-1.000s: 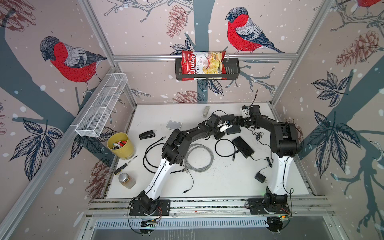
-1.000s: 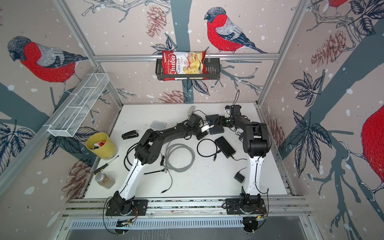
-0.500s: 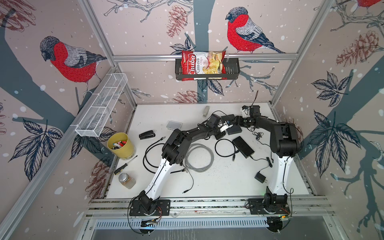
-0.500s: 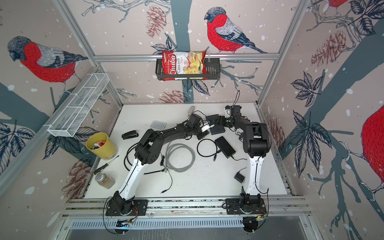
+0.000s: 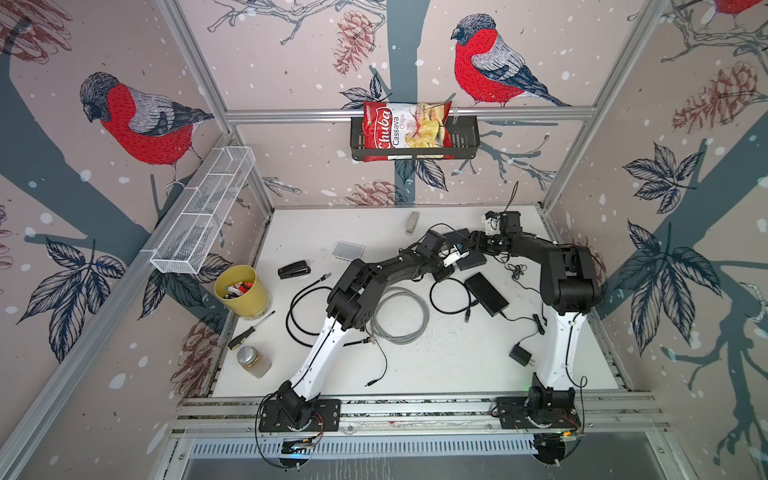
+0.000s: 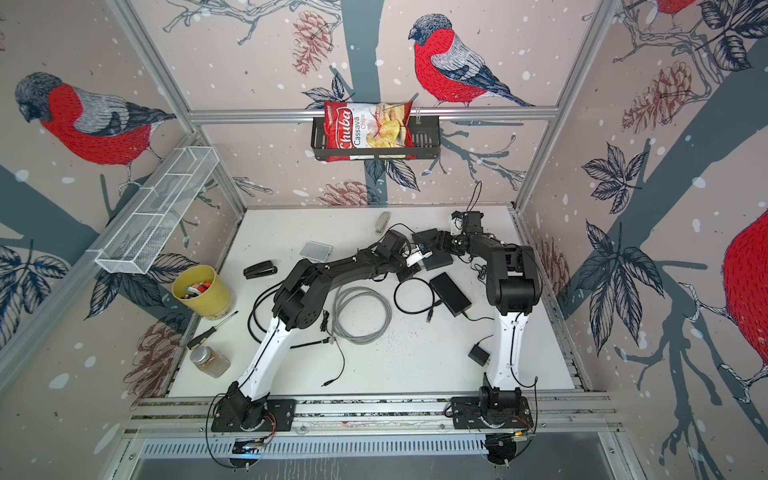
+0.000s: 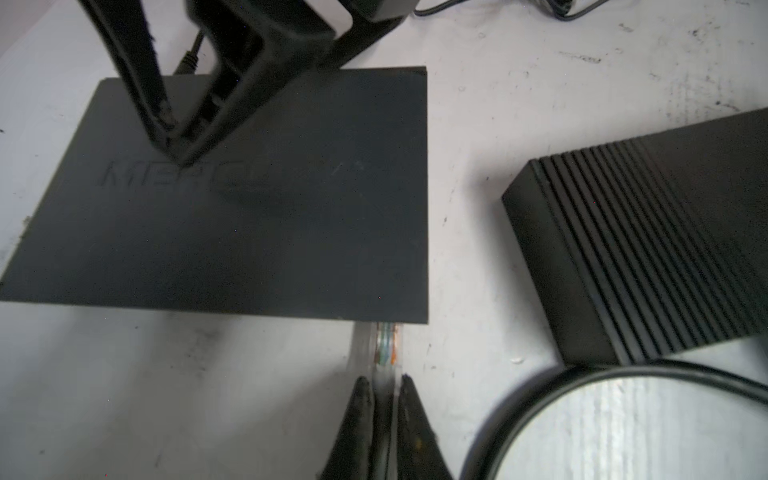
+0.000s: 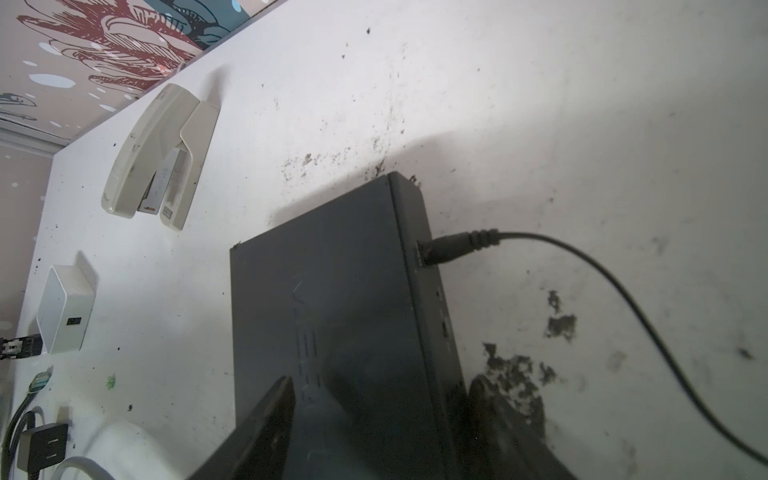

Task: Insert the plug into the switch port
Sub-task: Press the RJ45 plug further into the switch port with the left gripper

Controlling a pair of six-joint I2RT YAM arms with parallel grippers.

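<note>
in a top view the switch [image 5: 473,262] sits about 2 o'clock from the middle of the table [image 5: 436,365], with the clear plug [image 7: 386,345] at its 9 o'clock edge, nose right at a port, can't tell how deep. the left gripper [image 7: 384,380] is pinched narrow on the plug's tail end. the right gripper [image 8: 382,380] stands wide, one jaw down on the switch's lid, the other past the back edge near the power lead [image 8: 457,245]. the plug looks light, hard and slick with a snappable latch, so it's best gripped by the rear body and pushed straight. the switch looks light enough to skate, so it wants bracing.
</note>
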